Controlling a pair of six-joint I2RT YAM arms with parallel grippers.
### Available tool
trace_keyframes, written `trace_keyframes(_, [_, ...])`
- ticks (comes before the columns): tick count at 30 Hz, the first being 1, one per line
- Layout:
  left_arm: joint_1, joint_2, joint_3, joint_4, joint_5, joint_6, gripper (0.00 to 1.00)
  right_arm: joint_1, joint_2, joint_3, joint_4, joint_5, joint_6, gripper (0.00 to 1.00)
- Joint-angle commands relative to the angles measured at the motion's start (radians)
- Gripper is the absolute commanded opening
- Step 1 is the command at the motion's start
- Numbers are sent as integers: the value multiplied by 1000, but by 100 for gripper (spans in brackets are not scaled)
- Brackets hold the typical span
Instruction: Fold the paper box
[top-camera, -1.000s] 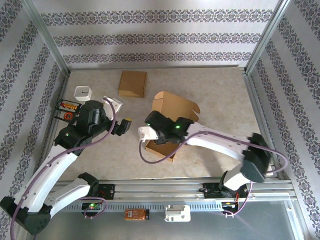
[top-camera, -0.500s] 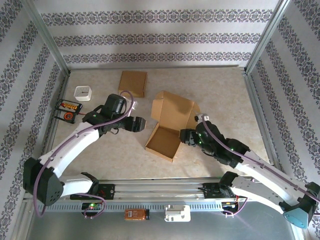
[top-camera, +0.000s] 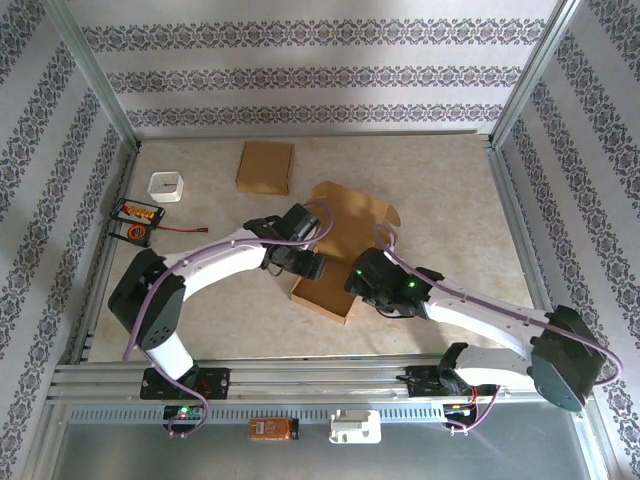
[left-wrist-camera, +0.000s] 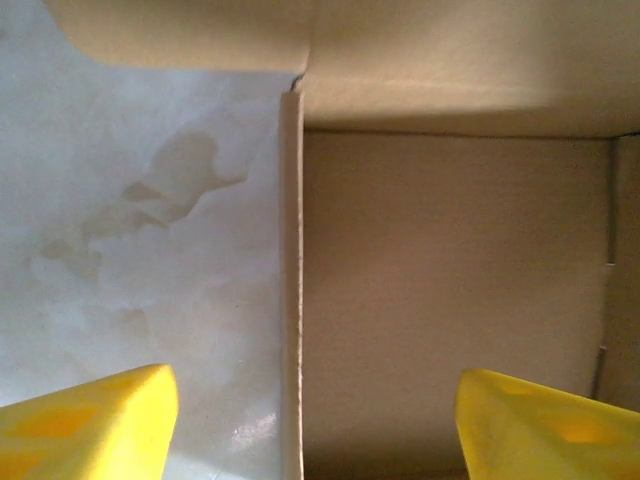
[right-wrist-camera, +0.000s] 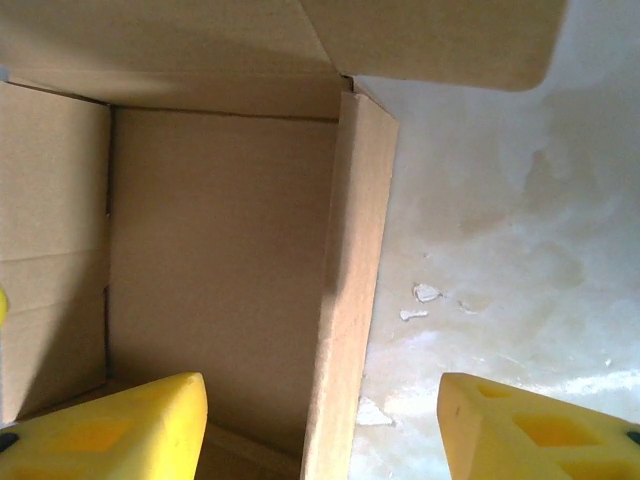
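Two hands: set at the box, one per side wall; both are held apart, with nothing clamped.
Left hand: the left wall is straddled, one finger over the surface, the other inside the box; no touch is seen.
Box: placed mid-surface between the hands, open side up; its long axis runs near to far, tilted a little rightward at the far end.
Lid: laid back open on the far side, pointing away from the arms.
Right hand: the right wall is straddled the same way, clear of both fingers.
Next move: the lid lies beyond both hands; neither arm is judged nearer, so a reach past the far wall is likely called for.
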Motion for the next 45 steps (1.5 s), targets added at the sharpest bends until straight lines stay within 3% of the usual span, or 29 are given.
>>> trace_keyframes(1, [-10,42,22,4,-24,-27,66,15,51,24,55,54,19,63])
trace_keyframes(5, [-18,81,18,5,-2,-37,50,30,116,35,80,76,17,61])
trace_keyframes(9, [-25,93,-8,31,-11,-67,34,34,164,46,120,78,-2,52])
trace_keyframes(16, [-32,92,-61,53,-168,-164,14,35,257,98,196,146,-87,32])
trace_keyframes(22, [-26,60,-146,103,-355,-261,12,23,374,174,274,202,-175,27])
trace_keyframes(25, [-5,59,-181,150,-368,-266,12,13,435,221,302,218,-239,27])
trace_keyframes(30, [13,63,-181,196,-236,-261,15,-15,489,261,343,165,-318,30])
trace_keyframes(34, [13,-12,-225,245,-185,-290,32,-15,442,269,337,151,-375,38])
trace_keyframes(40, [18,-154,-216,195,-196,-273,60,-21,309,261,265,178,-438,54])
trace_keyframes(45, [31,-314,-207,191,-239,-218,70,-37,174,253,220,226,-519,65])
